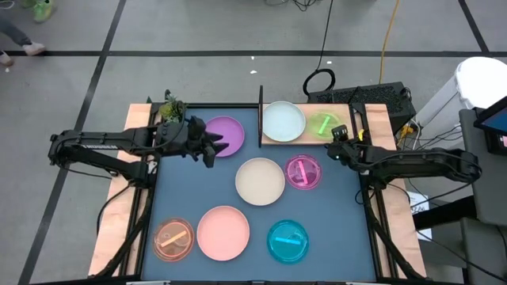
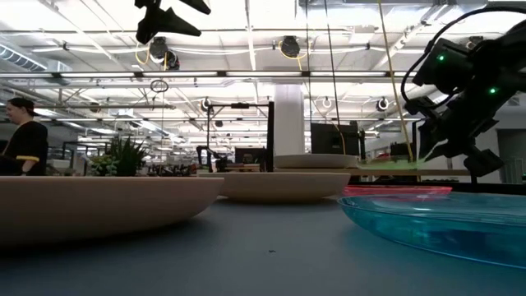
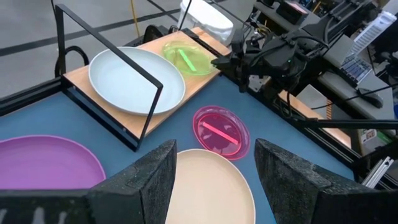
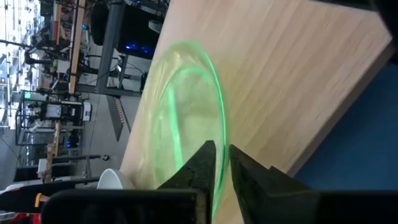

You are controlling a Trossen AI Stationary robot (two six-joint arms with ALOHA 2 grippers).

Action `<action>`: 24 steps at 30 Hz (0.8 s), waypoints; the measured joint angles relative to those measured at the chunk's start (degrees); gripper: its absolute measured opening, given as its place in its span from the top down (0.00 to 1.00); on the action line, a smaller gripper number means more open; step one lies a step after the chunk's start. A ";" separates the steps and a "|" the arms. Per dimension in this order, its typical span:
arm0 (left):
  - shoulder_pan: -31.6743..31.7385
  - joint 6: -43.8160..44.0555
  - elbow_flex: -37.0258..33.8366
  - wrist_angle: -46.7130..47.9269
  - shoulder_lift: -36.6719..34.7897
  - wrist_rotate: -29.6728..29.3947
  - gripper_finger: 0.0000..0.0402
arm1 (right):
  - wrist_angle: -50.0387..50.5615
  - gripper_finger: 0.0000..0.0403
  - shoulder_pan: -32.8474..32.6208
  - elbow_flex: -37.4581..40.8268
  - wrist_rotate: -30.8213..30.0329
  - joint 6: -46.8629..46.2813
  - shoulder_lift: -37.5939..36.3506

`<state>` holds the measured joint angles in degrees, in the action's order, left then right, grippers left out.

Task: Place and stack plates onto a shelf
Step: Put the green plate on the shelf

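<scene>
The shelf [image 1: 310, 138] is a light wooden board at the far middle, with a black upright panel [image 1: 261, 115] at its left end. A pale mint plate [image 1: 283, 121] and a green dish [image 1: 323, 124] lie on it. My right gripper [image 4: 222, 163] is at the dish's right rim, fingers a slit apart with the rim between them. My left gripper [image 3: 214, 180] hangs open above the mat near the purple plate [image 1: 226, 136], touching nothing. On the mat lie the cream plate [image 1: 260, 180], magenta dish [image 1: 303, 172], pink plate [image 1: 223, 232], orange dish [image 1: 173, 240] and cyan dish [image 1: 287, 241]. My right gripper has the green dish's rim [image 4: 220, 134] between its two fingers, coming from the table's right and slanting down. Wood shows through the slit beside the rim, and I cannot tell whether a finger touches it. The dish rests on the shelf board.
A dark blue mat [image 1: 190, 190] covers the table inside a black frame. A small potted plant [image 1: 170, 107] stands at the far left corner. Cables and a black box [image 1: 372, 95] lie beyond the shelf. A person [image 2: 25, 136] is far off in the room.
</scene>
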<state>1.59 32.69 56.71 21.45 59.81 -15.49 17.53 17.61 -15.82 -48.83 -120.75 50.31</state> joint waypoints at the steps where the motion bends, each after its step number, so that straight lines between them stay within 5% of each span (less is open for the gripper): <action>1: 0.14 0.00 0.00 0.00 0.00 -0.02 0.45 | -0.05 0.89 0.01 -0.01 0.42 -0.04 0.30; 14: 1.02 0.92 0.00 0.00 0.00 0.00 0.45 | 0.80 0.82 0.37 -0.01 -0.57 0.11 1.06; 24: 1.02 0.74 0.00 0.00 0.00 -0.02 0.45 | 0.75 0.98 0.37 -0.01 -0.42 0.13 1.04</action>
<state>2.61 33.43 56.71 21.45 59.81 -15.51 18.28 17.98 -15.84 -49.25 -120.62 51.35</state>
